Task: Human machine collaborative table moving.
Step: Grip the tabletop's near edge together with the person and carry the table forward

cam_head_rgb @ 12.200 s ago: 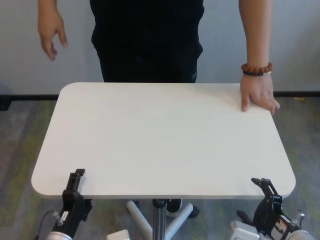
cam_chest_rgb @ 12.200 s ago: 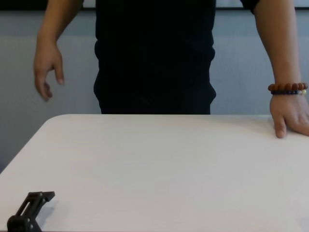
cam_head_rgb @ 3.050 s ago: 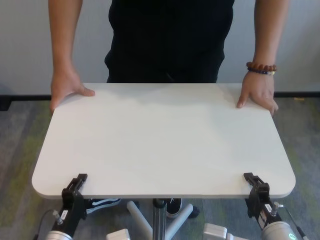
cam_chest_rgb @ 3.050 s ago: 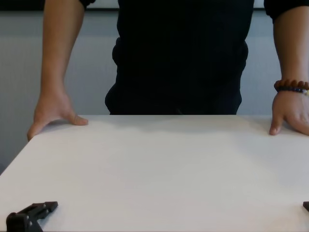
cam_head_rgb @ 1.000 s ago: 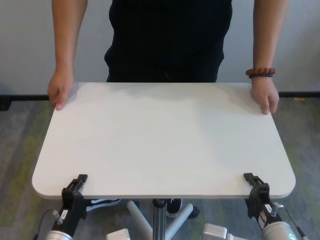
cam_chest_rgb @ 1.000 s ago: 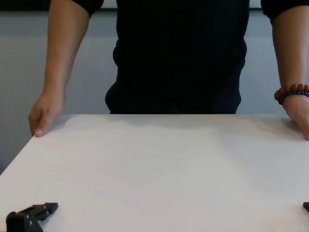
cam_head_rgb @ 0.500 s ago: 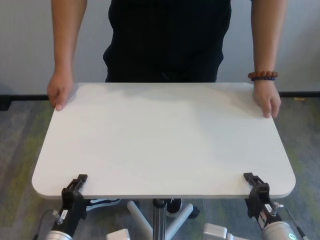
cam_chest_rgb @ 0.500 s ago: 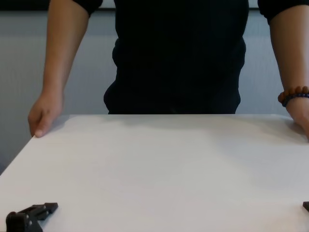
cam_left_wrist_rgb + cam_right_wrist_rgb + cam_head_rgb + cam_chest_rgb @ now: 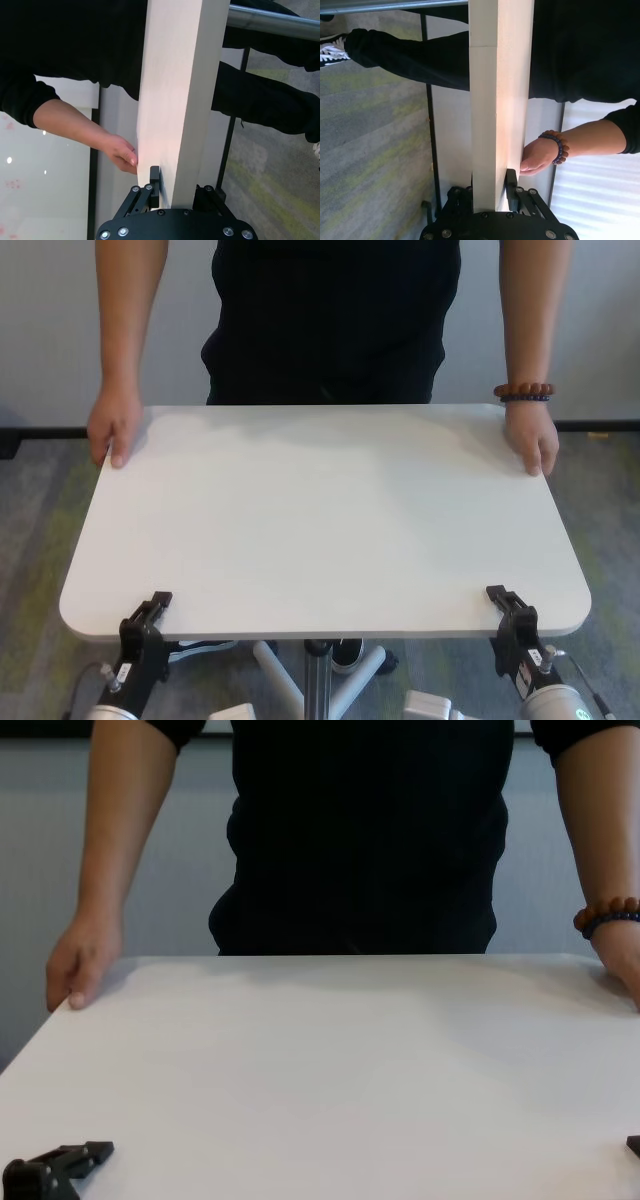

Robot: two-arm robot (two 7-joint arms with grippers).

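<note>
Gripping the unmarked table, both hands clamp.

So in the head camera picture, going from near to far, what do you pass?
The two black tools, left tool and right tool, clamped on the table's near edge → the white table → the person's hands → the person.

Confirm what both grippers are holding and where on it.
Left gripper and right gripper are each shut on the table, clamping its near edge by the two near corners, one finger above and one below.
</note>
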